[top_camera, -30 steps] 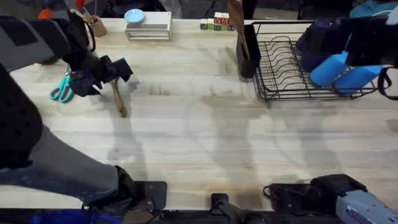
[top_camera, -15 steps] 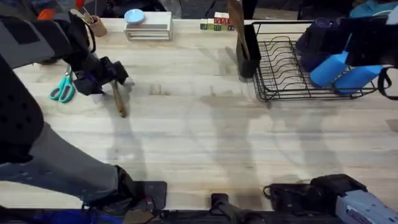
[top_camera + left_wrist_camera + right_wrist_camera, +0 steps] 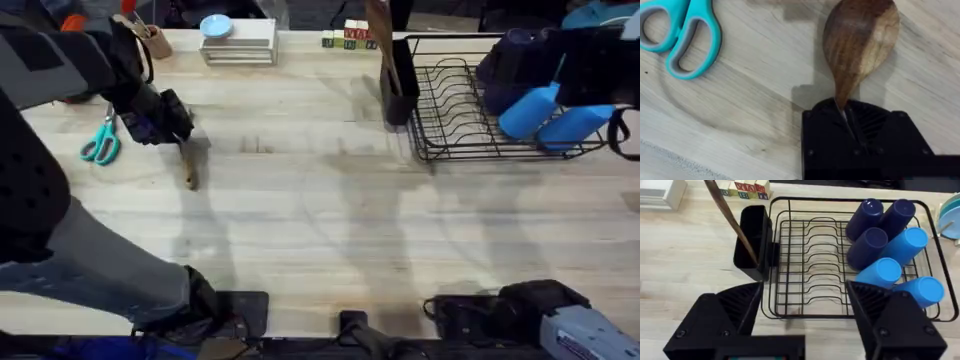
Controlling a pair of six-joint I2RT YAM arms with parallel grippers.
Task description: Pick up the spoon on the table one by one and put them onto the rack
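Observation:
A dark brown wooden spoon lies at the left of the table. My left gripper is shut on its neck, just behind the bowl. In the overhead view the left gripper covers the bowl, and the spoon's handle points toward the front edge. A second wooden spoon stands in the black utensil holder at the left end of the black wire rack. My right gripper hovers open in front of the rack, holding nothing.
Teal-handled scissors lie just left of the held spoon, close to the left gripper. Several blue cups fill the rack's right half. A white stand and letter blocks sit along the back edge.
My left gripper, open around the spoon a second ago, has shut on its neck. The right arm has not moved.

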